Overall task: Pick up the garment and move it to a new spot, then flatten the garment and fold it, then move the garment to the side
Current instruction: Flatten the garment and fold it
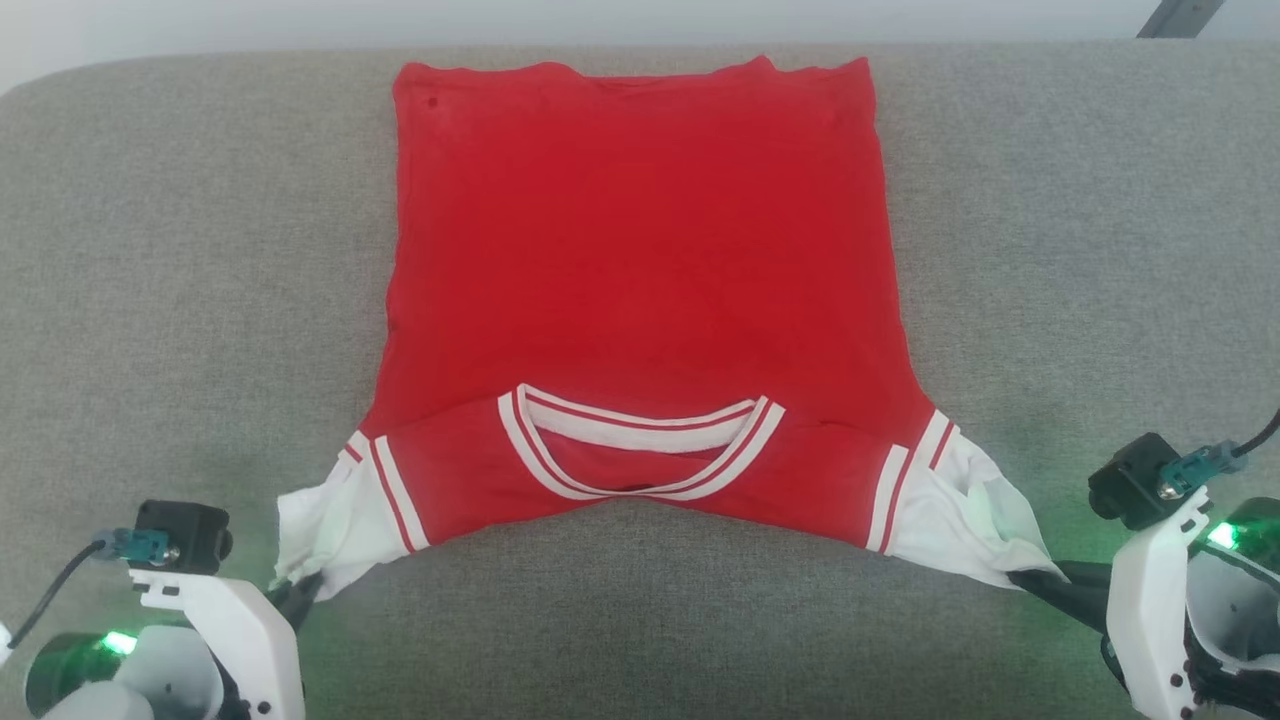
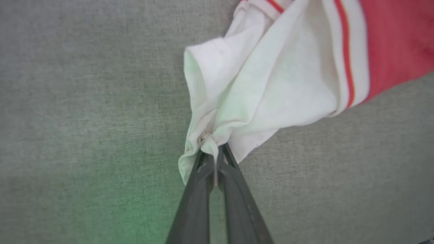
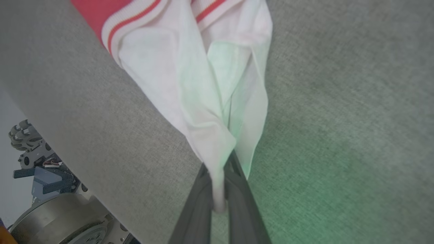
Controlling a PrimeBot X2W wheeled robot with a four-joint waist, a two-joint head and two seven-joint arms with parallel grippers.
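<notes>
The garment, a red shirt with white sleeves and striped trim, lies spread on the grey surface with its plain red side up and its collar toward me. My left gripper at the lower left is shut on the tip of the white sleeve on that side, and the left wrist view shows the bunched cloth pinched between my left gripper's dark fingers. My right gripper at the lower right is shut on the other white sleeve, whose cloth runs down into my right gripper.
The grey fabric surface stretches wide on both sides of the shirt. Its near edge shows in the right wrist view, with the robot's wheeled base below it. A dark strut stands at the far right corner.
</notes>
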